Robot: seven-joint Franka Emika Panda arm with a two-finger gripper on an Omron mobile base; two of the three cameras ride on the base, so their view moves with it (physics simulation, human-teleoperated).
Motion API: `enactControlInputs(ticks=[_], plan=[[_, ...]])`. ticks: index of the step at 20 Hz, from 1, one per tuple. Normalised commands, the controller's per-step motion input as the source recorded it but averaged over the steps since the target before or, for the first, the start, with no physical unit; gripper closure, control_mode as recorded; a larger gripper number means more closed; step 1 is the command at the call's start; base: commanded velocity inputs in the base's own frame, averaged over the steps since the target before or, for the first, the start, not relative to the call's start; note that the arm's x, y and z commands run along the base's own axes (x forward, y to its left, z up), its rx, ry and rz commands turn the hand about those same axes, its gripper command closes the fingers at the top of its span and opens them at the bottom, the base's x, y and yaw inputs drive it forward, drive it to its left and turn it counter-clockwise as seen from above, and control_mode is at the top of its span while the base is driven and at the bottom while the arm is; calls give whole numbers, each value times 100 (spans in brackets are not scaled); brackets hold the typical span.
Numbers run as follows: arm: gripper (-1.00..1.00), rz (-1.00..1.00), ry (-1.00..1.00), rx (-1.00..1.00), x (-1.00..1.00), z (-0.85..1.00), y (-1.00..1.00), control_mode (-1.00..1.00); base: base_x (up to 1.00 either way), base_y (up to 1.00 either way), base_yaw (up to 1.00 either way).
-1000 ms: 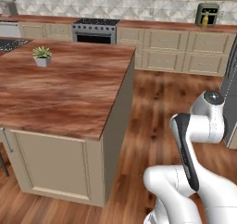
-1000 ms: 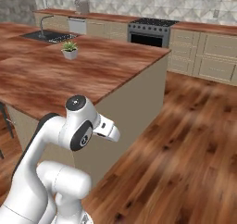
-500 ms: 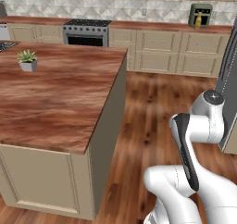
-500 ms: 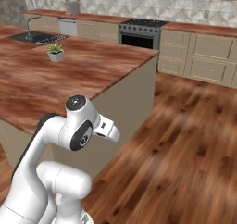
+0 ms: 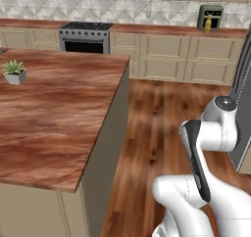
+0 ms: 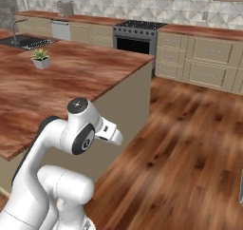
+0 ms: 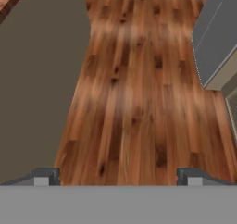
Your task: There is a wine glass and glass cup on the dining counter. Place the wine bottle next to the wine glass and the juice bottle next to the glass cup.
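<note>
The fingers (image 7: 118, 176) stand spread wide with nothing between them, pointing down at bare wood floor (image 7: 134, 93). To their left rises the grey-brown side of the dining worktop (image 5: 59, 113), which carries a small potted plant (image 5: 14, 71). A yellow juice bottle (image 5: 209, 23) stands far ahead of them on the wall counter (image 5: 171, 30).

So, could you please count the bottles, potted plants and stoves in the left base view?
Bottles: 1, the juice bottle on the wall counter
Potted plants: 1, the potted plant on the dining counter
Stoves: 1, the stove
Total: 3
</note>
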Motion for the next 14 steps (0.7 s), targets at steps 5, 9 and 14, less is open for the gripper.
enactControlInputs(ticks=[5,9,14], plan=[[-100,0,0,0,0,0,0,100,45,-45,-14],[-100,0,0,0,0,0,0,100,43,-43,-21],[-100,0,0,0,0,0,0,100,48,-42,-18]])
